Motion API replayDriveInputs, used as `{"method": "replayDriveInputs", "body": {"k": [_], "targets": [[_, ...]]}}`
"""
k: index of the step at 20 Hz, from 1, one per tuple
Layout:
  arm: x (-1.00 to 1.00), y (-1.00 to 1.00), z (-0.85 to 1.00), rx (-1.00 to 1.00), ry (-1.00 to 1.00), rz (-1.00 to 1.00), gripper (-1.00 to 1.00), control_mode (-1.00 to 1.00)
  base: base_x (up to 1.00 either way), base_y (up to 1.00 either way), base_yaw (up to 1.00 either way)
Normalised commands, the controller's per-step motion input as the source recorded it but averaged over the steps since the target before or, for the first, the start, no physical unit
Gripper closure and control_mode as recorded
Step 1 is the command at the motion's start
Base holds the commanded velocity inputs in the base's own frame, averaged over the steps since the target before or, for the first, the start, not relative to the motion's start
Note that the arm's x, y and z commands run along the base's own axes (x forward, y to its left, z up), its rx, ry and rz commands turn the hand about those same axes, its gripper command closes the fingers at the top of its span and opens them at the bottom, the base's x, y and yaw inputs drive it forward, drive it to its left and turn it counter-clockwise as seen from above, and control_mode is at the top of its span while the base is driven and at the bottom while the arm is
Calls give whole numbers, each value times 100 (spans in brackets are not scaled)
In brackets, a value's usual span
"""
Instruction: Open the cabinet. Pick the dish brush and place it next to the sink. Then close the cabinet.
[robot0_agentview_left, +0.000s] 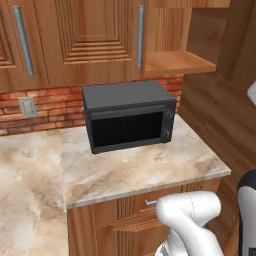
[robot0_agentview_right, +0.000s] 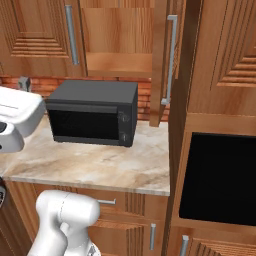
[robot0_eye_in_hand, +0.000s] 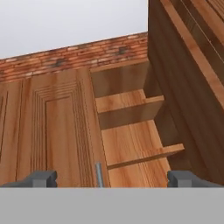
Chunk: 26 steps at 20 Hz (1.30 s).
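The brown wooden cabinet (robot0_agentview_left: 95, 40) hangs above the counter. Its left door (robot0_agentview_right: 35, 35) is closed and its right door (robot0_agentview_right: 160, 60) is swung out, seen edge-on with its silver bar handle (robot0_agentview_right: 171, 60). The open half shows bare wooden shelves (robot0_eye_in_hand: 131, 131) in the hand view, beside the closed door (robot0_eye_in_hand: 57, 131). My gripper (robot0_eye_in_hand: 113, 179) is open, its two dark fingertips (robot0_eye_in_hand: 41, 178) wide apart with nothing between them, pointing up at the open compartment from below and a little away. The dish brush is out of view.
A black microwave (robot0_agentview_left: 127, 115) stands on the marble counter (robot0_agentview_left: 150, 170) under the cabinet. A tall wooden unit with a black opening (robot0_agentview_right: 220, 175) walls off the right side. My white arm (robot0_agentview_right: 65, 215) rises in front of the low drawer unit (robot0_agentview_left: 130, 215).
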Motion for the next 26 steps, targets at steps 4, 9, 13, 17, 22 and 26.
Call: {"method": "replayDriveInputs", "body": {"k": [4,9,13,17,22,26], "targets": [[-96,-20,31,0,-2,0,-100,-100,0,0,0],[-63,-27,5,0,0,-2,-100,-100,0,0,0],[-3,-39,0,-3,11,-1,-100,-100,0,0,0],[1,-34,-4,-4,21,0,-100,-100,0,0,0],[26,-38,-8,-4,9,0,-100,-100,0,0,0],[30,-40,-9,-3,0,-4,-100,-100,0,0,0]]}}
